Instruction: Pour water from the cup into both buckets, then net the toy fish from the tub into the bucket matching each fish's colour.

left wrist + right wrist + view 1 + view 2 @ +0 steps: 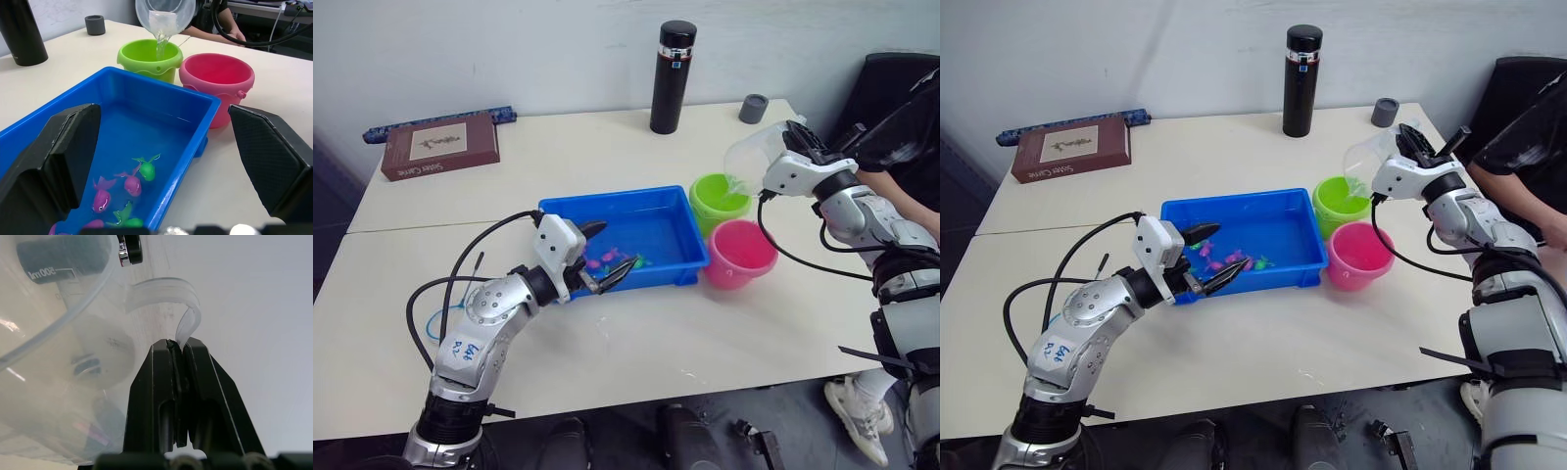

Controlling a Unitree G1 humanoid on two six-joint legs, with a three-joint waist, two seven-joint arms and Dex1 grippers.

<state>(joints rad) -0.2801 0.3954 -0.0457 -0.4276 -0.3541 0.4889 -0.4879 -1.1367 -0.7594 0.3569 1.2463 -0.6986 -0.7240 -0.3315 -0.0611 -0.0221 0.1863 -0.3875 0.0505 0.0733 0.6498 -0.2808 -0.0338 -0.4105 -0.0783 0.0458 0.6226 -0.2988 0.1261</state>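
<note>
The tub (656, 227) is set mid-table, with the toy fish (132, 183) gathered in its near left end. Just right of it the two buckets (720, 201) are placed touching, one behind the other (739, 253). The cup (754, 154) is held tilted above the rear bucket. Behind stand a flask (672, 76) and a small cup (753, 108); a book (440, 145) is laid far left.

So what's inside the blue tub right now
The blue tub holds shallow water and small toy fish, pink and green, bunched at one end. The left gripper's fingers cover that end's corner, so an exact count isn't possible.
</note>
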